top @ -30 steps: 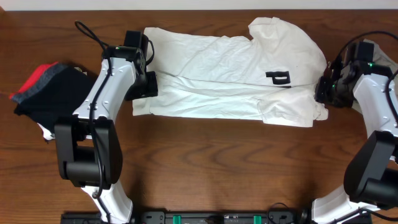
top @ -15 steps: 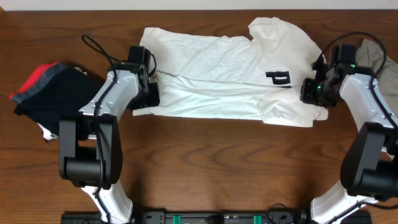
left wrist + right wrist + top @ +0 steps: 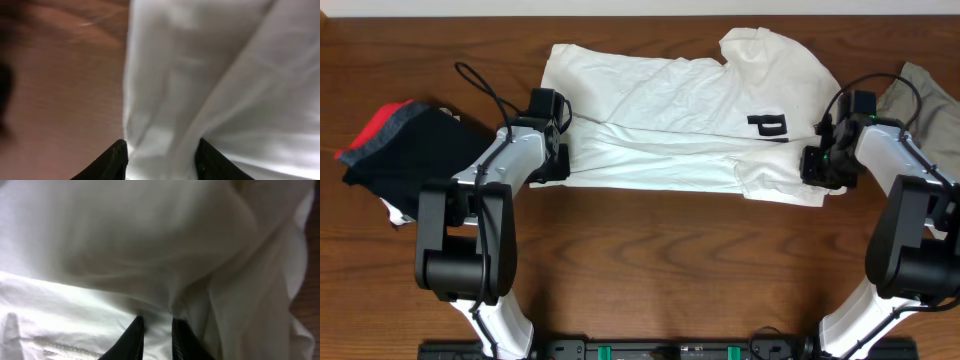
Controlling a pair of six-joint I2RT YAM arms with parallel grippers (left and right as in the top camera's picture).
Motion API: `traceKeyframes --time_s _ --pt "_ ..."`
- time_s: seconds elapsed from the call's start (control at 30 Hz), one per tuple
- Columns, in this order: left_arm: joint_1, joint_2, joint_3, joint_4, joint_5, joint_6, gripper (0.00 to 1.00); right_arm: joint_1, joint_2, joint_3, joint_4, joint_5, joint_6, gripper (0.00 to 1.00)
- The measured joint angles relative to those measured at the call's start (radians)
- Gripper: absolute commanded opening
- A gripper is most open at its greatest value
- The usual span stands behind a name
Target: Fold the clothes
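Both arms are lowering onto the white T-shirt [image 3: 670, 110], which is lying half-folded and unmoved across the worktop [image 3: 670, 260]. The left tool [image 3: 162, 150] is straddling its edge, fingers spread. The right tool [image 3: 156, 327] is poised over a fold, likely setting up the next fold.

Left arm [image 3: 498, 172]: I see it stretched away from its base, forearm slanting inward, wrist bent low.
Left gripper [image 3: 162, 161]: fingers [image 3: 118, 159] set wide apart and pointing down. The wrist view is blurred, so I can't say whether the pads press on anything.
Right arm [image 3: 888, 150]: I see it reaching forward, then hooking inward at the wrist, mirroring the other side.
Right gripper [image 3: 156, 338]: fingers [image 3: 134, 336] drawn close with only a thin gap, poised over a fold of the white T-shirt [image 3: 150, 255].
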Motion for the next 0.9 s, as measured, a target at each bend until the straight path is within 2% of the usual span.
traceKeyframes --time_s 0.17,0.4,0.43,0.63,0.73,0.9 --pt "0.0 0.0 0.0 -0.024 -0.07 0.001 0.45 -0.03 0.002 0.0 0.001 -0.003 0.004 0.17" --pt "0.0 0.0 0.0 -0.11 -0.096 0.003 0.45 -0.064 0.002 0.0 -0.004 -0.016 0.02 0.18" --pt "-0.001 0.0 0.0 -0.119 -0.097 0.003 0.43 -0.064 0.002 0.0 -0.004 -0.016 0.021 0.18" --pt "-0.001 0.0 0.0 -0.176 -0.101 -0.002 0.14 -0.064 0.002 0.0 -0.005 -0.018 0.024 0.21" --pt "0.002 0.0 -0.001 -0.23 -0.119 -0.014 0.1 -0.064 0.003 0.003 -0.038 -0.005 0.027 0.24" --pt "0.001 0.0 -0.002 -0.321 -0.127 -0.06 0.1 -0.066 0.007 0.002 -0.176 0.036 0.083 0.28"
